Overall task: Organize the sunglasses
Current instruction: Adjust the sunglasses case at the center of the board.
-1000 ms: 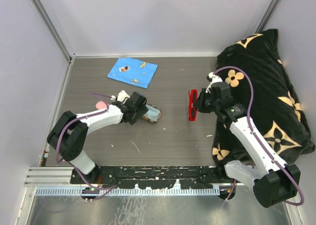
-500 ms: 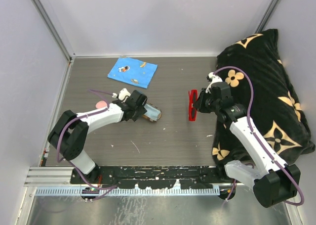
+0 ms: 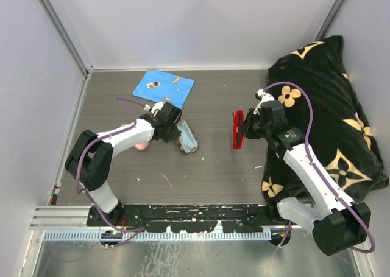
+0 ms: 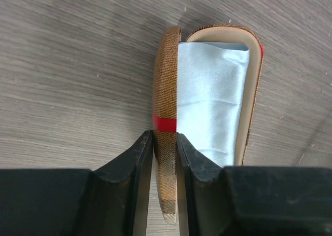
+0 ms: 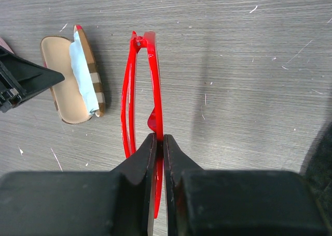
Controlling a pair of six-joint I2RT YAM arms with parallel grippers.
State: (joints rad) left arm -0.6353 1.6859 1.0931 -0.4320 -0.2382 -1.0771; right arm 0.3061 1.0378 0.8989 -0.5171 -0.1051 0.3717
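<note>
Sunglasses sorting: case lid newly gripped, red pair waiting.

Grey wood-grain worktop (image 3: 213,167). Black cushion with tan flower print (image 3: 329,106) along the right edge. Blue printed cloth (image 3: 163,87) at the far left, untouched. Brown checked case (image 3: 187,137) lies open at centre-left with a pale-blue wipe inside. A second ago it pointed rightward; it has since swung more upright in the top view. The left hand (image 4: 165,142), wide apart a second ago, has clenched on the lid's edge, probably to steady the case for loading. Red sunglasses (image 5: 150,80), folded and held up off the table at centre-right, well apart from the case. The right hand (image 5: 156,142) is pinched on the frame, unchanged. Pink case (image 3: 141,146) is partly hidden under the left arm. The dark-framed pair shows in no view.
</note>
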